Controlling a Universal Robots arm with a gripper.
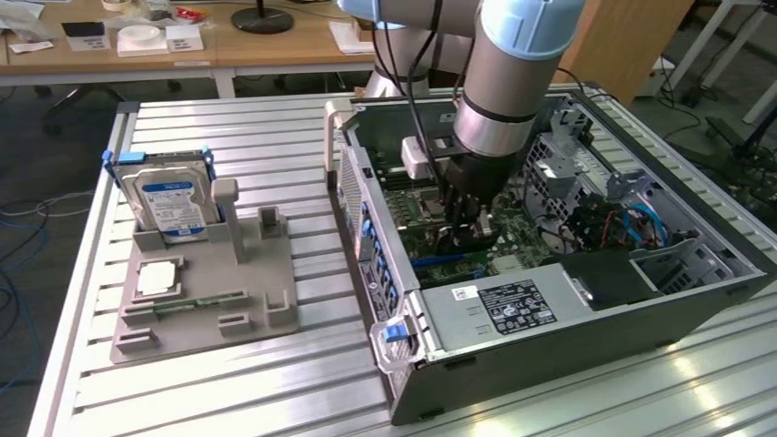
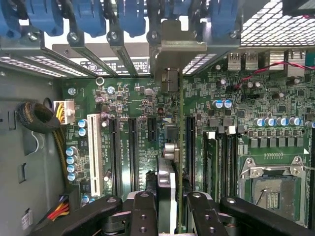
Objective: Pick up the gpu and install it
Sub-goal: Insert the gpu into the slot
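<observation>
The gpu point(image 2: 167, 189) is seen edge-on between my two black fingers point(image 2: 142, 214), its thin green board running straight out from them over the motherboard point(image 2: 133, 98). Its pale metal bracket point(image 2: 172, 46) sits at the case's rear slot openings, under the blue latches point(image 2: 130, 17). My gripper point(image 2: 172, 214) is shut on the card. In the exterior view the gripper point(image 1: 471, 217) reaches down deep into the open computer case point(image 1: 680, 300), just above the board. Whether the card sits in a slot I cannot tell.
A white slot point(image 2: 92, 152) and black slots flank the card, with memory sticks point(image 2: 210, 157) and the CPU socket point(image 2: 268, 184) on its other side. The power supply point(image 1: 516, 305) fills the case's near end. A hard drive point(image 1: 170, 205) stands in the grey holder point(image 1: 206, 282) outside the case.
</observation>
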